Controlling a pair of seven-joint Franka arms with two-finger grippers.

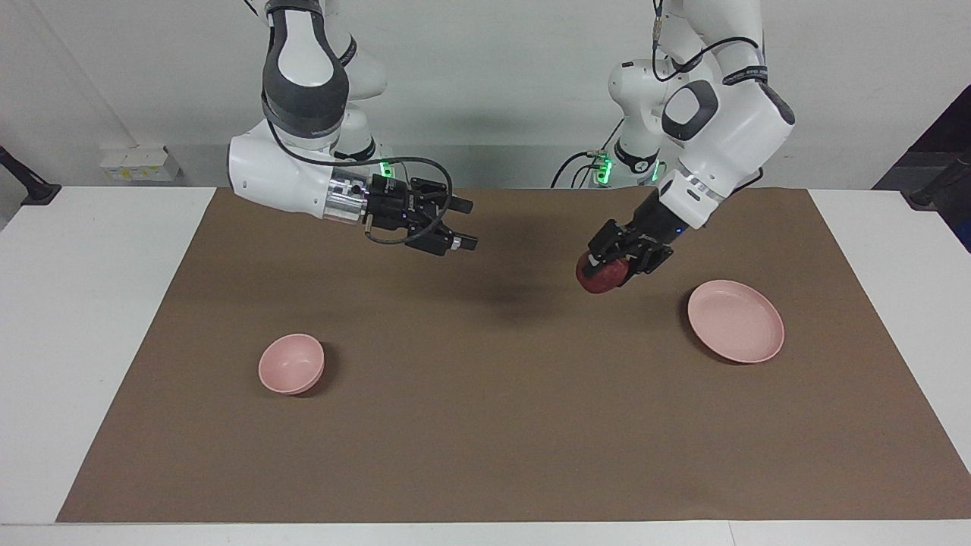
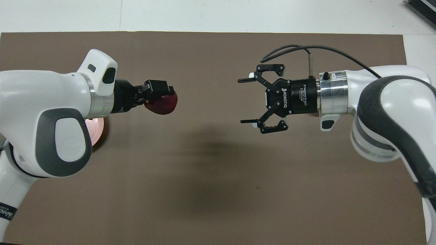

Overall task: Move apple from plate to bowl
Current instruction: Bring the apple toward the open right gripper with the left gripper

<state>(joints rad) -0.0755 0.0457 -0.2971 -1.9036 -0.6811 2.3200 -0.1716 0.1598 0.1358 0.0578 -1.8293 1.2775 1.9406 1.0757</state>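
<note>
The left gripper, clamped on the apple in mid-air clear of the plate, faces the wide-open right gripper, which should enclose the fruit squarely before any release, the bowl waiting off to one side.

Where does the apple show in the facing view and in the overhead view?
Facing view: the apple hangs in the left gripper, above the brown mat, beside the plate.
Overhead view: the apple is left of centre, in the same gripper.
Shared landmark: the open right gripper, which faces it.
</note>
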